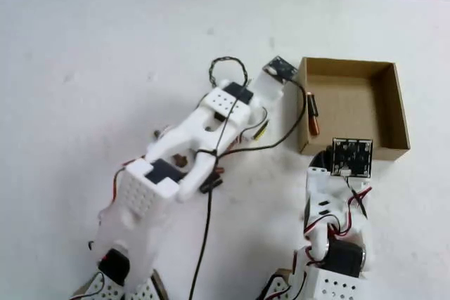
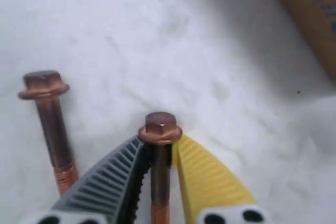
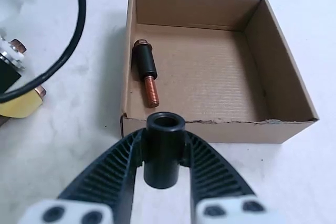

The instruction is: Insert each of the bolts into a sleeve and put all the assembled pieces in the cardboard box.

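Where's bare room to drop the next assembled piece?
The cardboard box floor is bare from the assembled piece along its left-arm-side wall to the opposite wall. Crowded: outside that wall, the left hand gripping a bolt beside a loose bolt; before the near wall, the right hand holding a sleeve.

Coppery metal bolt (image 2: 159, 150); matt black sleeve (image 3: 164, 149); corrugated cardboard box (image 3: 210, 77).

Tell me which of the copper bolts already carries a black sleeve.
The bolt in the cardboard box: a black sleeve sits under its head. The gripped bolt in the left gripper and the loose bolt on the table are bare.
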Robot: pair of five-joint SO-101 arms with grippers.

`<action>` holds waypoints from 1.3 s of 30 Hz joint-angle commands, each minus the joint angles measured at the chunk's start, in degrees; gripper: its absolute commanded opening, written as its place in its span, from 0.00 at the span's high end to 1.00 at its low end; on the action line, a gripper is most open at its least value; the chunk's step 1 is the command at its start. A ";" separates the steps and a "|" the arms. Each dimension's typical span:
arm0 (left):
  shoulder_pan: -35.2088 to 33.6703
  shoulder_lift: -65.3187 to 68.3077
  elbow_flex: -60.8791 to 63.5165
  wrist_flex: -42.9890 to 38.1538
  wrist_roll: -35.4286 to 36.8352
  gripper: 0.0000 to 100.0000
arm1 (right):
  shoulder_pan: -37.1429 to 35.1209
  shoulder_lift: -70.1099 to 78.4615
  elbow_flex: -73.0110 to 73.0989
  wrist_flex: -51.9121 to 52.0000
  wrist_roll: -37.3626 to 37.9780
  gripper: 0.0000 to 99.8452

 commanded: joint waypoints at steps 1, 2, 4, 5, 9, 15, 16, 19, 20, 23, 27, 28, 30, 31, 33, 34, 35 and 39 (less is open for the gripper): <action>-0.57 2.42 -5.89 2.73 0.44 0.93 | 0.48 -0.57 -0.62 -1.36 -0.44 0.98; -0.48 3.03 -7.03 3.43 0.35 0.93 | 0.48 -0.57 -0.62 -1.36 -0.44 0.98; -0.48 4.09 -8.97 5.01 0.26 0.93 | 0.48 -0.57 -0.62 -1.36 -0.44 0.98; -0.48 4.44 -9.93 5.89 0.26 0.93 | 0.48 -0.57 -0.62 -1.36 -0.44 0.98; -0.75 4.53 -14.33 11.08 0.18 0.95 | 0.40 -0.57 -0.62 -1.36 -0.44 0.98; -0.75 4.53 -23.03 20.66 0.18 0.98 | 0.13 -0.57 -0.62 -1.36 -0.44 0.98; -0.66 4.53 -24.09 21.98 0.18 0.98 | 0.13 -0.57 -0.62 -1.36 -0.44 0.98; -0.48 4.53 -26.11 24.26 0.18 0.98 | 0.13 -0.57 -0.62 -1.36 -0.44 0.98; -0.48 4.53 -26.29 24.44 0.18 0.98 | 0.13 -0.57 -0.62 -1.36 -0.44 0.98; -1.01 4.44 -26.29 24.62 0.18 0.98 | 0.13 -0.57 -0.62 -1.36 -0.44 0.98; -0.92 4.44 -28.75 27.78 0.09 0.98 | 0.13 -0.57 -0.62 -1.45 -0.44 0.98; -0.75 4.44 -30.07 29.19 0.09 0.98 | 0.13 -0.57 -0.62 -1.45 -0.44 0.98; -0.92 4.44 -33.76 32.35 0.09 0.98 | 0.13 -0.57 -0.53 -1.45 -0.44 0.98; -1.01 4.44 -35.96 34.11 0.09 0.98 | 0.13 -0.57 -0.53 -1.45 -0.44 0.98; -1.45 4.44 -40.26 37.45 0.09 0.98 | 0.13 -0.57 -0.53 -1.45 -0.44 0.98; -1.63 4.44 -41.67 37.98 0.09 0.98 | 0.13 -0.57 -0.53 -1.45 -0.44 0.98; -1.98 4.44 -42.29 37.98 0.09 0.98 | 0.13 -0.57 -0.53 -1.45 -0.44 0.98; -3.65 4.35 -42.55 38.07 -0.26 0.98 | 0.13 -0.57 -0.53 -1.45 -0.44 0.98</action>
